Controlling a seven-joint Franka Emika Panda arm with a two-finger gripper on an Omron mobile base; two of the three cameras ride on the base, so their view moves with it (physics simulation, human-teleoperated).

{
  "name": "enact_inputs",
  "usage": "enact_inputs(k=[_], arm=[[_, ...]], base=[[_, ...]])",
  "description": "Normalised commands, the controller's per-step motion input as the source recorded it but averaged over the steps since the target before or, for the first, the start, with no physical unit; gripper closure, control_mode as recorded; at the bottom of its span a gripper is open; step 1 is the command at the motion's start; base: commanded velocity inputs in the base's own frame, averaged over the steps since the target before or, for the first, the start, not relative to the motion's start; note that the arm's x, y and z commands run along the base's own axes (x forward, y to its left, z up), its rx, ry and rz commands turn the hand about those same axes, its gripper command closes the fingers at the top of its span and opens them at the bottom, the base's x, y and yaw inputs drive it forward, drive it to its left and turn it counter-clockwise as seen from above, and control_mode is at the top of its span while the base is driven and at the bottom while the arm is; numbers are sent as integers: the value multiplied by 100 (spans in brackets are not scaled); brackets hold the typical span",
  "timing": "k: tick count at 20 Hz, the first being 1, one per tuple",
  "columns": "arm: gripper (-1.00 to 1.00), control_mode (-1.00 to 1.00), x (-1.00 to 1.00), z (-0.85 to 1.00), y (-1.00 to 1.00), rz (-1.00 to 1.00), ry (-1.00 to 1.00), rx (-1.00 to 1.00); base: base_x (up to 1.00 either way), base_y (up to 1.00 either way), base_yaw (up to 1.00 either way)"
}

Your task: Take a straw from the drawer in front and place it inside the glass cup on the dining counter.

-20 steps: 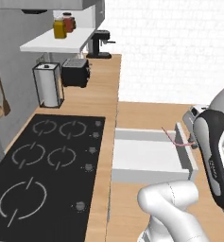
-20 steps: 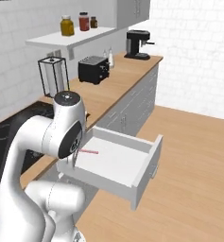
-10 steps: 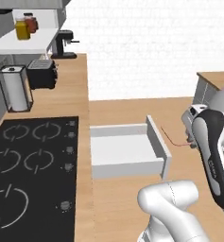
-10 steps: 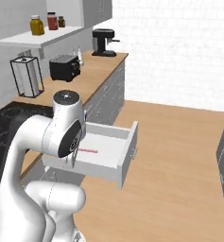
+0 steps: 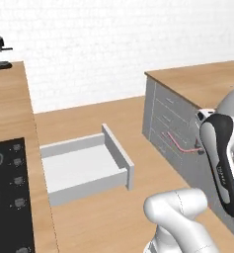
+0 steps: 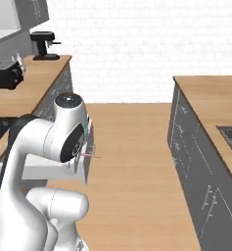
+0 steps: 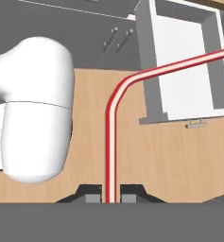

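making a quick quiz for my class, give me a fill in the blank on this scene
1. The gripper is shut on the ____.
2. The drawer stands ____, with nothing visible inside it.
3. Past its bend, the straw points toward the ____ in the hand view.
4. On the far worktop stands a black ____ machine.

Missing words: straw; open; drawer; coffee

Glossy white rounded arm (image 6: 44, 147) segments, dark joint bands, a grey-ringed black end cap.
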Motion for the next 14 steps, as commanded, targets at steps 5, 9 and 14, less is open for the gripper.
enact_inputs(k=[5,9,14], arm=[[100,100,0,0,0,0,0,0],[100,100,0,0,0,0,0,0],[100,100,0,0,0,0,0,0]], base=[[-11,-56,-52],[-18,-57,-52],[-59,-45,-51]])
